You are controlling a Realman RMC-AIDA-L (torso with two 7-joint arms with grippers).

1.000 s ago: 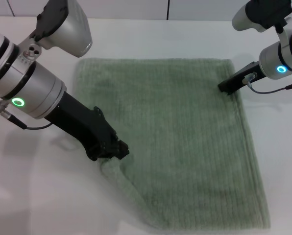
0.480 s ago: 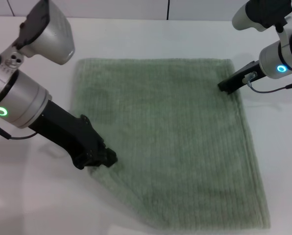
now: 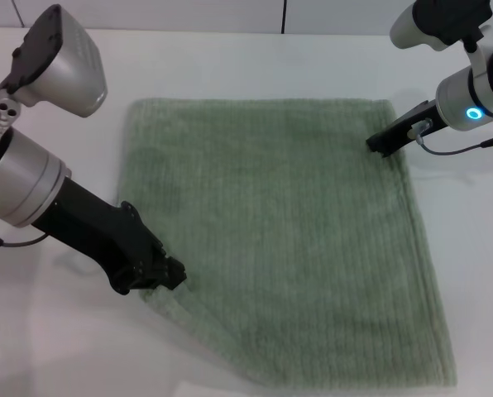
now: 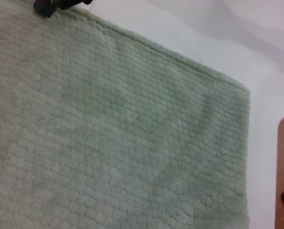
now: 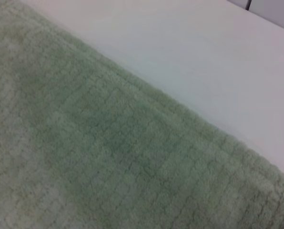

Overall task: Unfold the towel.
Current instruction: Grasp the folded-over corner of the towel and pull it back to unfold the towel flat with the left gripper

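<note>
- One towel (image 3: pixel 288 240), lying nearly flat on the white table (image 3: pixel 230 58), only its 7 o'clock corner lifted off it.
- Left gripper (image 3: pixel 165 277) sits right at that corner, towel stretching off toward 2 o'clock from it; looks pinched on the hem, but honestly can't tell.
- Right gripper (image 3: pixel 377 146) rests on the 1 o'clock corner; fingers not visible either.
- Two grippers, one towel.

Left gripper (image 3: pixel 165 277) low at the near left, black wrist slanting down and rightward from a silver forearm with a green ring light. Fingers hidden under the wrist housing. Right gripper (image 3: pixel 379 146) low at the far right, black wrist angled down and leftward from a silver forearm with a blue ring light; dark tip (image 4: pixel 50 5) also visible in the left wrist view.
</note>
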